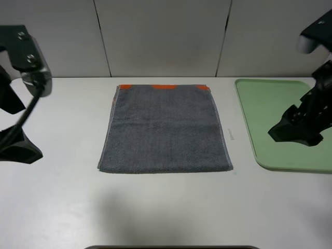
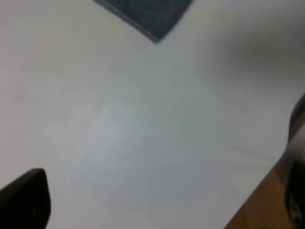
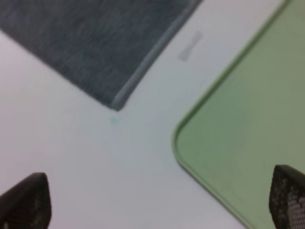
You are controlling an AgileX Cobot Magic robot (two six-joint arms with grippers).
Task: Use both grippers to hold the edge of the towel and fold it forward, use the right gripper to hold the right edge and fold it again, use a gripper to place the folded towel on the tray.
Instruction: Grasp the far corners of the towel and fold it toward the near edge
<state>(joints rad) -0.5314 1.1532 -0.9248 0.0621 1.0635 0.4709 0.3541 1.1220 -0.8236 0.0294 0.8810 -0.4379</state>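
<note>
A grey towel with an orange strip along its far edge lies flat on the middle of the white table. One near corner shows in the left wrist view and another in the right wrist view. A light green tray stands to its right and also shows in the right wrist view. My left gripper is open and empty above the table, left of the towel. My right gripper is open and empty over the tray's near part.
A small grey mark sits on the table between towel and tray. A grey panelled wall runs behind the table. The table's edge, with brown floor beyond it, shows in the left wrist view. A dark object lies at the table's front edge.
</note>
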